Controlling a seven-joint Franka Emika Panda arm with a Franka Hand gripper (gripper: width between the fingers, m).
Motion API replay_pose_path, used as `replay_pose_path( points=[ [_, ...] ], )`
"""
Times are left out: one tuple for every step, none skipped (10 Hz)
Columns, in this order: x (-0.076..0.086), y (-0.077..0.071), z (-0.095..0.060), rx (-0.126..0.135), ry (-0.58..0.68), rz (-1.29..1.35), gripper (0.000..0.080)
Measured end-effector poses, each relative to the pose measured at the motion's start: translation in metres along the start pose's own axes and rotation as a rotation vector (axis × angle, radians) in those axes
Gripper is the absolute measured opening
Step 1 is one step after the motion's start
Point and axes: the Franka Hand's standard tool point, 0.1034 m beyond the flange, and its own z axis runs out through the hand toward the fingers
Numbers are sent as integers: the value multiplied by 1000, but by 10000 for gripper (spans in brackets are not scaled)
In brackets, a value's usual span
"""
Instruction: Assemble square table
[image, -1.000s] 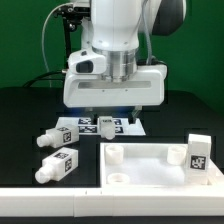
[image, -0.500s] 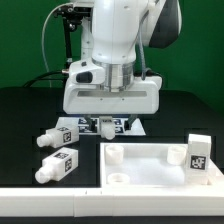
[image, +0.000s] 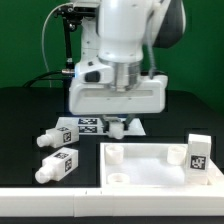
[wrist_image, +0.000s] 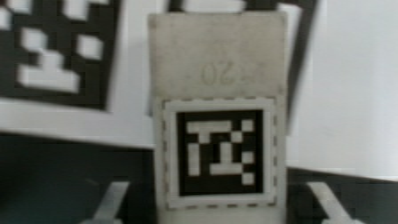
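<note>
Down comes the gripper since a second ago, drifting a touch toward the exterior view's right, and it now sits low over the marker board. In the wrist view we see a white leg lying partly over the marker board's edge, tag facing up, with a finger on either side of it. The jaws have closed on it, though thin dark gaps seem to show beside it. On the exterior view's left, the rear loose leg and the front loose leg lie on the black table, apart from the gripper. The square tabletop lies in front, rim up, and the upright leg stands at its corner on the exterior view's right.
</note>
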Motion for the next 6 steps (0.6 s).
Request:
replay_pose_path(
  points=[
    [9,-11,-10,4,27,-64,284],
    [21,-19,-19,-9,73,-223,284],
    [17,-15,-15,-10,63,-267,284],
    [16,-12,-14,-17,57,-317,284],
    [16,-12,-14,-23,54,-376,284],
    [21,-14,-16,-43,64,-483,284]
  ],
)
